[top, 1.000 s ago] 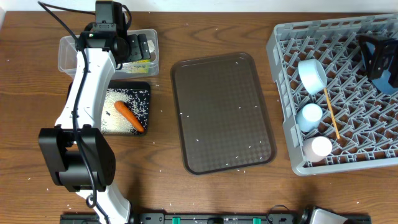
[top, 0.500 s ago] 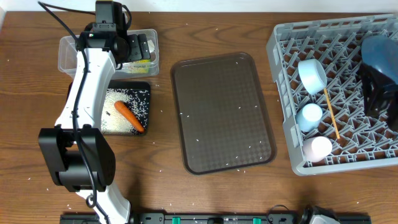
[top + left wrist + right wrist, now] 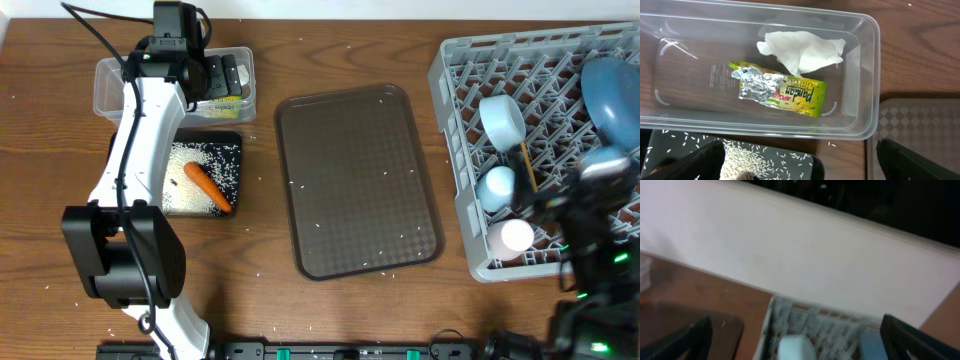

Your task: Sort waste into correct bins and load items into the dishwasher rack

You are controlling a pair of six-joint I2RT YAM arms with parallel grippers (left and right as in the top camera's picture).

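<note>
My left gripper is open and empty above the clear tub. In the left wrist view, the tub holds the crumpled tissue and the foil wrapper, and the open fingers hang over the black tray. That tray holds rice and the carrot. The rack holds the large blue bowl on edge, the small bowl, the light-blue cup, the white-pink cup and the chopsticks. My right gripper is open and empty at the rack's front right.
The brown serving tray lies between the bins and the rack. Loose rice grains are scattered on the wooden table. The right arm is blurred over the rack's front right corner. The right wrist view shows a pale wall.
My right arm has pulled back from the rack's far right side toward the front edge, leaving the large blue bowl standing in the rack. The left arm has not moved.
</note>
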